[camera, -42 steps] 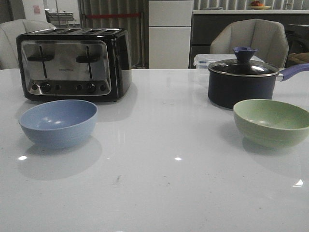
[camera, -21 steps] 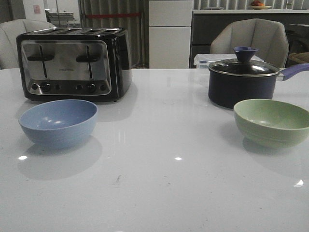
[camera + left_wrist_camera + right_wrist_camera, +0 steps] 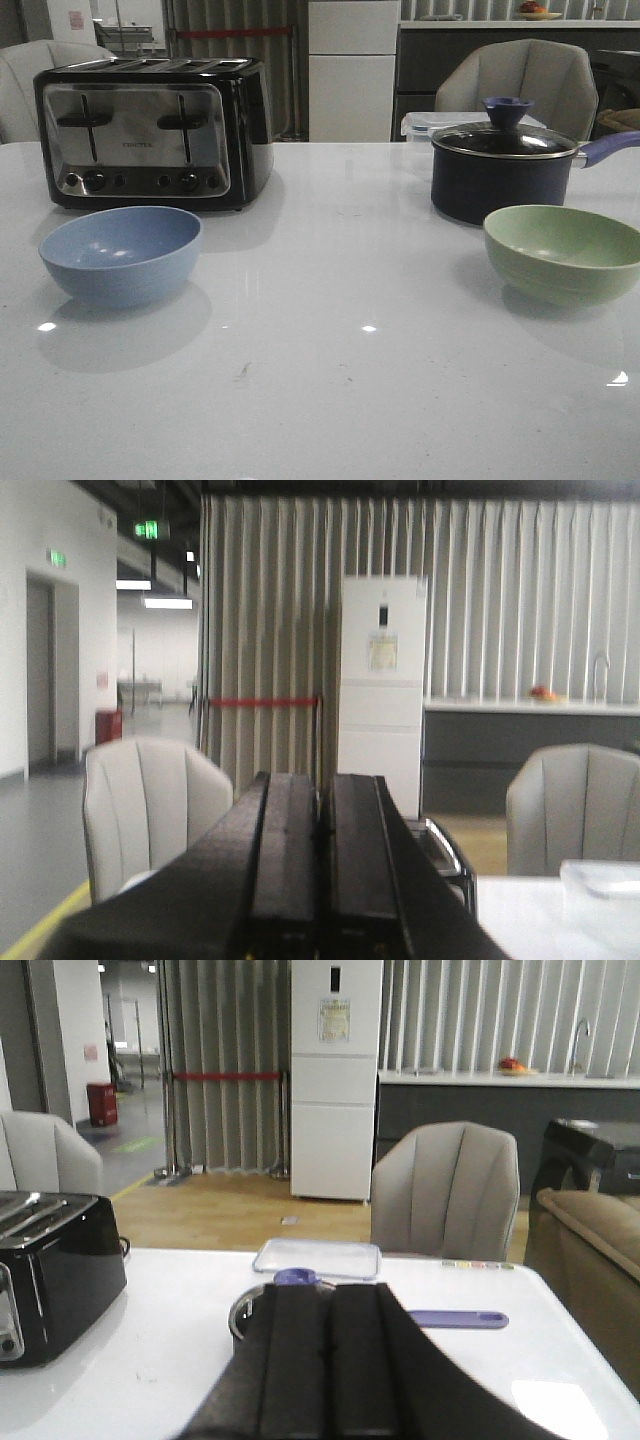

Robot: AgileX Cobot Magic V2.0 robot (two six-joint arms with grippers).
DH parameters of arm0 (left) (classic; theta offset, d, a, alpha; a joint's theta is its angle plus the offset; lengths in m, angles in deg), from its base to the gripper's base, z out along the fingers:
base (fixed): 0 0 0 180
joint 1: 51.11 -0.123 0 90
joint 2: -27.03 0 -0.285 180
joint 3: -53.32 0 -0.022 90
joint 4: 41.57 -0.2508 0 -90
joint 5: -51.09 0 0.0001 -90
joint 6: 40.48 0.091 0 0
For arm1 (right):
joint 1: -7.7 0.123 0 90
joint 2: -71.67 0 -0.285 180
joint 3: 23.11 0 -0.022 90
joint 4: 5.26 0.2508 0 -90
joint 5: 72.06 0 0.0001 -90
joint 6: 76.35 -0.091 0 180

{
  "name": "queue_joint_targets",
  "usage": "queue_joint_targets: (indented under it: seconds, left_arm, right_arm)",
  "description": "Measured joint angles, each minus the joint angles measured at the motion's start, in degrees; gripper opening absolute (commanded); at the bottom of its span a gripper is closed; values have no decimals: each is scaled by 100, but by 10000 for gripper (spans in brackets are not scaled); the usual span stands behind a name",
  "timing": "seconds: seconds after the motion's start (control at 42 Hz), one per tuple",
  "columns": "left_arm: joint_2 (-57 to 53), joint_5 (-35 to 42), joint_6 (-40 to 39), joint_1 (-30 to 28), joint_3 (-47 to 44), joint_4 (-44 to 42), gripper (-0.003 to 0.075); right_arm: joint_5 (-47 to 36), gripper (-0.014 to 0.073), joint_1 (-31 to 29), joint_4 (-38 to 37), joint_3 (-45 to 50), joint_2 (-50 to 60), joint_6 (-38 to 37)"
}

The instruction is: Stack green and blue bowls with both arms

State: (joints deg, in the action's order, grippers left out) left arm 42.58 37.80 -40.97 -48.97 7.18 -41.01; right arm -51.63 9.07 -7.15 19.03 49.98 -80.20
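Front view: a pale blue bowl point(image 3: 121, 254) sits on the left of a glossy white table point(image 3: 340, 390), just in front of a black and chrome toaster point(image 3: 152, 131), while a pale green bowl point(image 3: 565, 253) sits well apart on the right, near a dark navy lidded saucepan point(image 3: 505, 168) with a purple handle. Both bowls stand upright and empty, and neither arm shows in this view. A clear lidded container point(image 3: 440, 123) lies behind the saucepan, with a grey chair point(image 3: 520, 85) beyond the far edge.

Left wrist view: the left gripper point(image 3: 320, 870) has its two black fingers pressed flat together with nothing between them, facing a white refrigerator point(image 3: 382, 680), pleated curtains and two grey chairs. Neither bowl shows here.

Right wrist view: the right gripper point(image 3: 322, 1375) likewise has its fingers closed against each other and holds nothing. Past them lie the saucepan's lid knob point(image 3: 296, 1277) and purple handle point(image 3: 458, 1318), the clear container point(image 3: 318, 1257) and, on the left, the toaster point(image 3: 55, 1270). Neither bowl is in sight.
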Motion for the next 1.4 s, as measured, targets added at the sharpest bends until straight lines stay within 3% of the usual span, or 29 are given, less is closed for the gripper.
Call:
queue_joint_targets:
  seconds: [0.381,0.786,0.905,1.024,1.095,1.405]
  left_arm:
    - [1803,-1813,0,0,429,0,93]
    - [2971,-2310,0,0,429,0,94]
    - [3204,-2310,0,0,429,0,198]
    - [3316,-2298,0,0,429,0,446]
    - [3326,-2244,10,0,429,0,543]
    - [3326,-2076,10,0,429,0,563]
  right_arm:
    - [1549,55,0,0,-361,-1967,0]
    - [2191,74,0,0,-361,-3547,0]
    - [2201,255,0,0,-361,-3851,11]
    - [2201,498,0,0,-361,-4058,11]
    - [2117,568,0,0,-361,-4148,11]
    - [1822,575,-172,106,-713,-4855,1]
